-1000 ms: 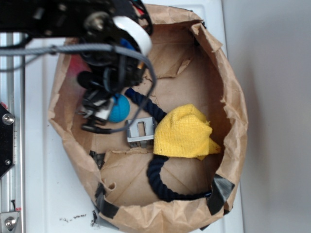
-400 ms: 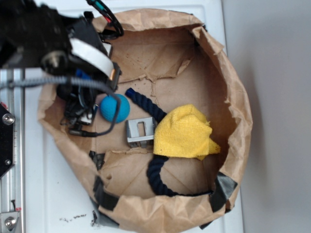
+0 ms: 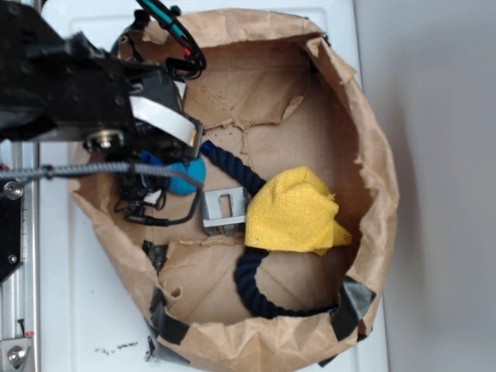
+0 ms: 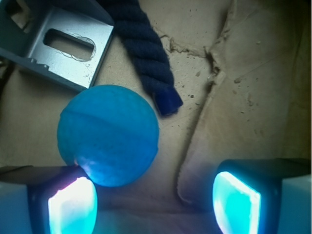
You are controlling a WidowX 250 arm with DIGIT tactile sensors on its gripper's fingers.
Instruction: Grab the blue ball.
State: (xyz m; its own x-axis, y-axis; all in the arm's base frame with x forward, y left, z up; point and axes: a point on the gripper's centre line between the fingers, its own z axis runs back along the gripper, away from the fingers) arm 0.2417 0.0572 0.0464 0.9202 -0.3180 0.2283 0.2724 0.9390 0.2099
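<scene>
though round, blue ball (image 4: 108, 135) axis-less

Black arm (image 3: 70, 85), white band (image 3: 163, 116), grey cable (image 3: 93, 169), seemingly glowing cyan pads (image 4: 73, 207)

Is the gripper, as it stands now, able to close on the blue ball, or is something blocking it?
Probably not yet. The gripper is open, but the blue ball sits off-centre against the left finger, not between the pads. Nothing blocks it; the rope and metal block lie beyond. A sideways shift seems needed.
</scene>
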